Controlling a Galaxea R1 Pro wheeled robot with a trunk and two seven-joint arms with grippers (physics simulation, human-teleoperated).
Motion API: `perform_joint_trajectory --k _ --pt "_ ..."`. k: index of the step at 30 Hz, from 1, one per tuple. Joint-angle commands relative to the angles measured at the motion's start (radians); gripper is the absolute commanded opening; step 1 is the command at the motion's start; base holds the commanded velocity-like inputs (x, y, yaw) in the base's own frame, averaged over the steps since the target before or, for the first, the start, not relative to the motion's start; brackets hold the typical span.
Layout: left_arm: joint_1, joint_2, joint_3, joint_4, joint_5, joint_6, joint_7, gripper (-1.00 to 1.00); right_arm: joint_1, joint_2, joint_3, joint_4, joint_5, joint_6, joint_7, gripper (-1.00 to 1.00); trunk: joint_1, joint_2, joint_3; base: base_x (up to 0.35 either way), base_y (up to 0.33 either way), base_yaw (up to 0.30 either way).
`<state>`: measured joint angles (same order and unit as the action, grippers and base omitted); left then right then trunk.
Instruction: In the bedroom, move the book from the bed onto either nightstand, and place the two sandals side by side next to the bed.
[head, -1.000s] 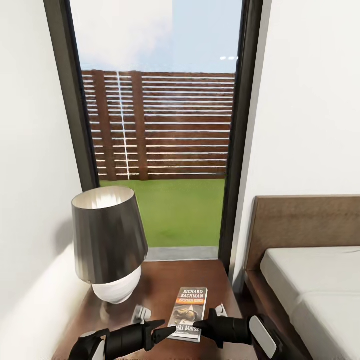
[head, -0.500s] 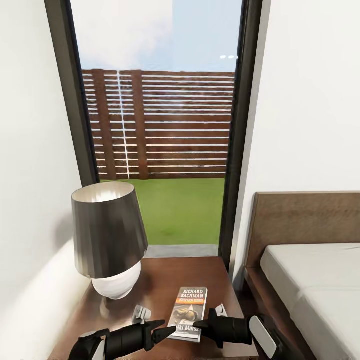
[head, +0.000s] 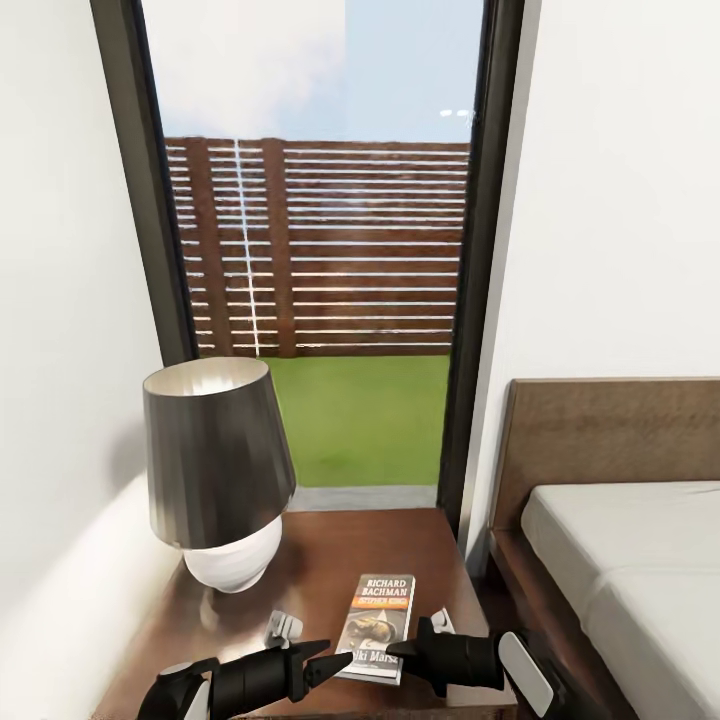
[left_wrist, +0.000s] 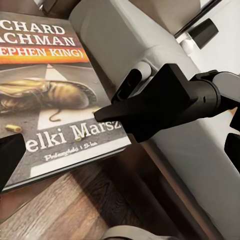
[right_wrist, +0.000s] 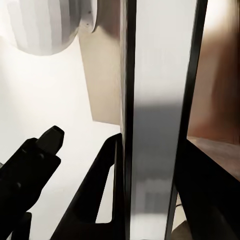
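Note:
The book (head: 380, 615), black with an orange band, hangs flat just over the near part of the nightstand (head: 340, 550). My right gripper (head: 397, 651) is shut on the book's right edge. In the right wrist view the book (right_wrist: 155, 125) stands edge-on between the two dark fingers (right_wrist: 97, 195). My left gripper (head: 335, 665) is open beside the opposite edge, holding nothing, and its wrist view looks across the cover (left_wrist: 50, 100) to the right gripper's upper finger (left_wrist: 150, 107). The bed (head: 620, 560) lies to the right. The sandals are out of view.
A lamp (head: 215, 460) with a dark shade and white base stands at the back left of the nightstand. The small grey-white pieces near the book are parts of my grippers. Behind is a tall black-framed window (head: 330, 250), with white walls on both sides.
The lamp, nightstand and bed have slid slightly up in the head view, so the camera moved. The book and both grippers keep their place in the picture.

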<state>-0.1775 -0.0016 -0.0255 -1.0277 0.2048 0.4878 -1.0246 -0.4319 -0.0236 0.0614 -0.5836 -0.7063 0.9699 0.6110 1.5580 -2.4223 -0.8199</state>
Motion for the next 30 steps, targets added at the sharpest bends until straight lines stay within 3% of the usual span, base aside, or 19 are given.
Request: perform_joint_trajectory --k 1,4,15,19,30 --pt "0.0 0.0 -0.001 0.0 0.007 0.009 0.0 1.0 -0.001 -0.001 0.003 0.0 0.001 0.001 0.009 -1.0 0.004 -0.008 -0.004 0.0 0.0 0.0" --pt "0.0 0.0 -0.001 0.0 0.007 0.009 0.0 1.0 -0.001 -0.001 0.003 0.0 0.001 0.001 0.009 -1.0 0.015 -0.029 -0.014 0.0 0.0 0.0" --pt "0.0 0.0 -0.001 0.0 0.007 0.009 0.0 1.0 -0.001 -0.001 0.003 0.0 0.001 0.001 0.009 -1.0 0.015 -0.029 -0.014 0.0 0.0 0.0" --pt "0.0 0.0 -0.001 0.0 0.007 0.009 0.0 1.0 -0.001 -0.001 0.003 0.0 0.001 0.001 0.009 -1.0 0.031 -0.057 -0.026 0.0 0.0 0.0" --pt "0.0 0.0 -0.001 0.0 0.007 0.009 0.001 1.0 -0.001 -0.001 0.003 0.0 0.001 0.001 0.009 -1.0 0.031 -0.057 -0.026 0.0 0.0 0.0"
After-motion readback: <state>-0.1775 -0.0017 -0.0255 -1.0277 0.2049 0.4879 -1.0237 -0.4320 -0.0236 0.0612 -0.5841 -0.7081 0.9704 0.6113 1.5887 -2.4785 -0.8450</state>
